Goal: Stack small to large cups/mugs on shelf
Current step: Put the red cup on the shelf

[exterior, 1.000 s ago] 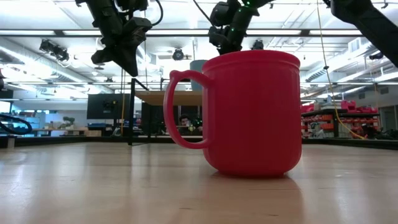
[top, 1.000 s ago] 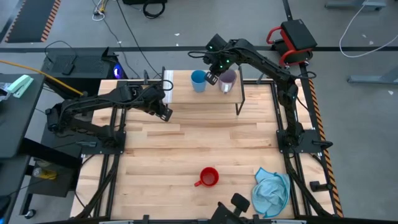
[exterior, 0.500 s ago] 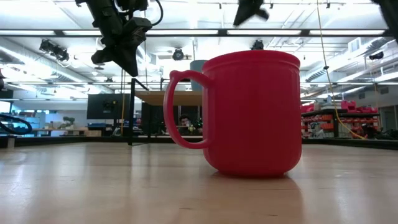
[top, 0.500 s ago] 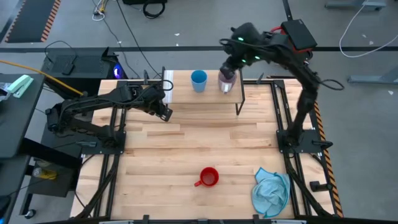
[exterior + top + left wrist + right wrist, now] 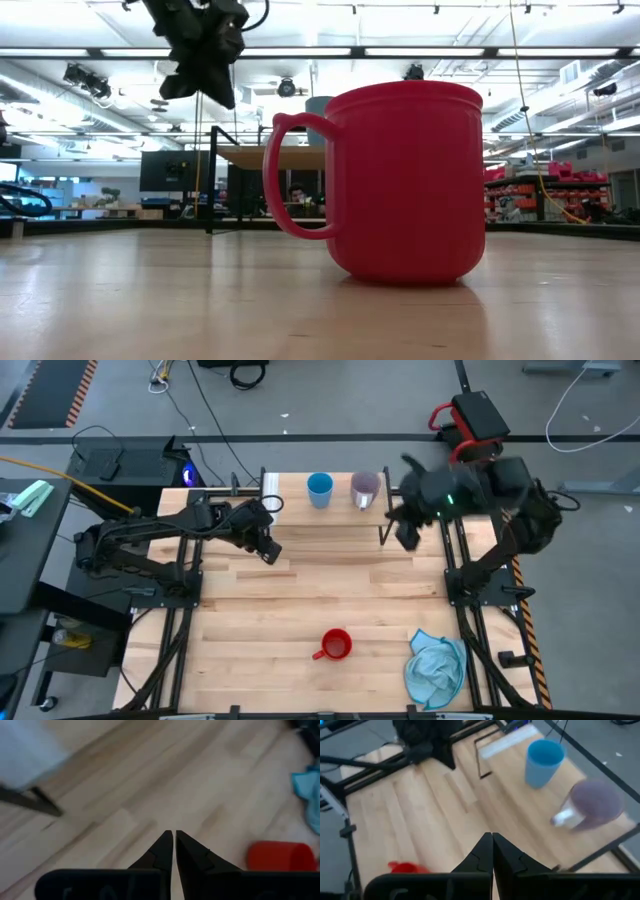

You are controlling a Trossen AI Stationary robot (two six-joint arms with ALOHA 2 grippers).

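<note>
The light blue cup and the translucent purple-grey mug stand side by side on the low light-wood shelf at the table's far edge. The right wrist view shows both, cup and mug. The red mug stands upright on the tabletop near the near edge, and it fills the low view. My left gripper hovers shut in front of the shelf's white-strip end, fingertips together. My right gripper hangs shut beside the shelf's right end.
A crumpled light blue cloth lies at the table's near right corner. The shelf's black legs stand between my right gripper and the table's middle. Bare wood lies between the shelf and the red mug. Black frame rails run along both table sides.
My right gripper has drawn away from the purple-grey mug on the shelf, swinging toward the table's right edge and somewhat nearer, and it has left the low view. The mug and the blue cup have stayed put. My left gripper has shifted slightly toward the near edge.
</note>
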